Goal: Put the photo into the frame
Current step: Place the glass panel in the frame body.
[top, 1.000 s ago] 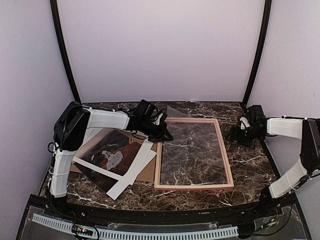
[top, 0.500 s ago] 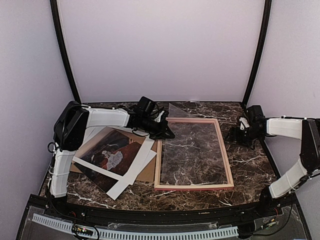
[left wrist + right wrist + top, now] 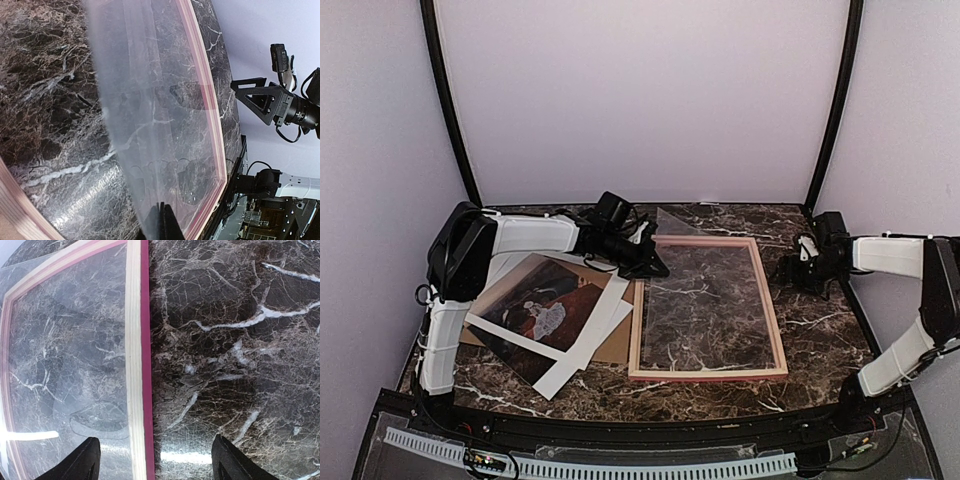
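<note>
The pink-railed frame (image 3: 708, 374) lies flat in the middle of the marble table. The photo (image 3: 548, 308), a dark reddish print with a white figure, lies face up to its left on a stack of sheets. My left gripper (image 3: 648, 266) is shut on the left edge of a clear sheet (image 3: 672, 222), which slants over the frame's opening. In the left wrist view the fingertips (image 3: 165, 223) pinch that clear sheet (image 3: 150, 110) above the frame's rail (image 3: 209, 107). My right gripper (image 3: 794, 270) is open and holds nothing. It straddles the frame's right rail (image 3: 134, 365), with its fingertips (image 3: 82, 460) low over it.
A white mat (image 3: 582, 345) and a brown cardboard board (image 3: 618, 345) lie under and beside the photo. Black posts (image 3: 448, 100) and pale walls close in the back and sides. The right arm (image 3: 890, 255) reaches in from the right wall.
My left gripper has risen slightly and shifted a little to the right with the clear sheet's edge. The right arm has not moved.
</note>
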Controlling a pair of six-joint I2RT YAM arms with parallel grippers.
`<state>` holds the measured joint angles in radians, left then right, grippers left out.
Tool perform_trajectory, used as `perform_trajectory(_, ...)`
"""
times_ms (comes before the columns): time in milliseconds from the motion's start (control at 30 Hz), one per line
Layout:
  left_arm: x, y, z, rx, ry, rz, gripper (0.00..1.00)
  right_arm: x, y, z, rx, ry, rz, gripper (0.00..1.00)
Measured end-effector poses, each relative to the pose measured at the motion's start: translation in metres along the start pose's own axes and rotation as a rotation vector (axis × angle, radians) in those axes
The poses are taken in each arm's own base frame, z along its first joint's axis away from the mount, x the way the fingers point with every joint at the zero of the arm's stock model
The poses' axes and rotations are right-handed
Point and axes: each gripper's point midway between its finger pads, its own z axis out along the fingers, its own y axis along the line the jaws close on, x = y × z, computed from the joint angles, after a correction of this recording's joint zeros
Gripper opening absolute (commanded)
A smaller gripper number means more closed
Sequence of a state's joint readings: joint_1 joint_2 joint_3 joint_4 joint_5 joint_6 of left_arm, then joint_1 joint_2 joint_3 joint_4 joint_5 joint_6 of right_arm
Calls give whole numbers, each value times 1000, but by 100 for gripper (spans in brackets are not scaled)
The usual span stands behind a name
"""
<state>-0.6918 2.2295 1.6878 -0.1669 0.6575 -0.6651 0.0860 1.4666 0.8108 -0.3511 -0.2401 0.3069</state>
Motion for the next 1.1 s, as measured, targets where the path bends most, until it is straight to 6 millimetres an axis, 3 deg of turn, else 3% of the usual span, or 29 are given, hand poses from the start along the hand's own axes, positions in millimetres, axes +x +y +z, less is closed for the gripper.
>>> perform_trajectory(500, 1, -3, -2, -2, 12, -1, 0, 3, 0, 3, 0, 13, 1, 77)
perform_trajectory(1100, 3, -20, -6, 68, 55, -51, 3, 3, 1, 4, -2, 15, -7, 77)
